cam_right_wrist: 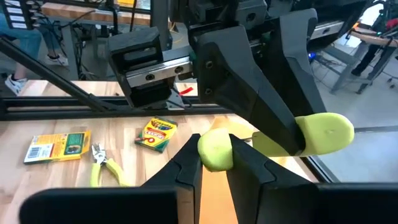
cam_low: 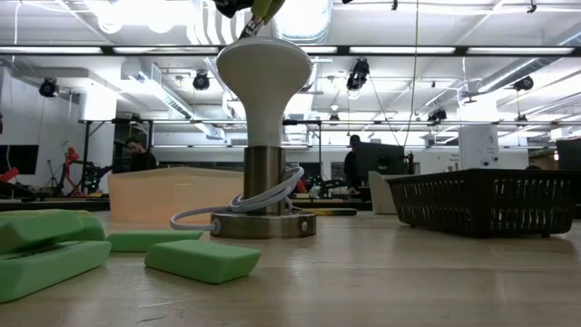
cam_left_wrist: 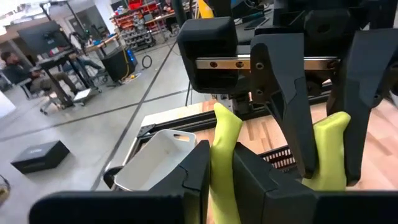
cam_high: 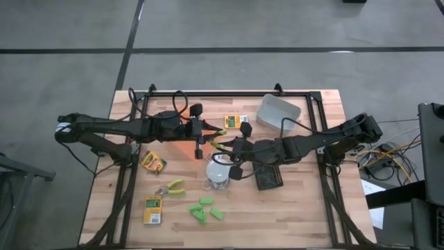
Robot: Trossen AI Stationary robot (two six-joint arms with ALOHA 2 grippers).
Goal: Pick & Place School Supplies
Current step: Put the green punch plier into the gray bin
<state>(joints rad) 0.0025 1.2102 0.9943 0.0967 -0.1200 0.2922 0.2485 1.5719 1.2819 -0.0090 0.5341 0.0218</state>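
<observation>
Wooden worktop point(cam_high: 305, 208) with both dark arms reaching in from the sides and meeting around the middle. The grey-white tray point(cam_high: 277, 111) sits toward the far right, the black mesh tray point(cam_high: 268, 179) is just right of centre, and an orange tray point(cam_high: 182, 147) peeks out under the left arm.

Left hand point(cam_left_wrist: 221, 158) is clamped on one handle of a yellow-green-handled tool point(cam_left_wrist: 222, 137). Right hand point(cam_right_wrist: 214, 158) is closed on the other handle, so both are gripping the same tool at once. It's held up off the worktop, right where the two hands meet in the high view, just beside the orange tray and above the white domed object point(cam_high: 218, 173). In the low view, a yellowish bit shows just over the dome's top. Can't tell exactly what kind of tool it is.

The rest of the supplies are lying loose:
- One crayon box point(cam_high: 235, 122) at the back, near the grey-white tray
- A second crayon box point(cam_high: 153, 162) on the left
- A third printed box point(cam_high: 152, 210) near the front left
- Small pliers point(cam_high: 170, 187) with yellow-green handles, between those last two boxes
- A cluster of bright green chunks point(cam_high: 206, 210) at the front, near the dome
</observation>
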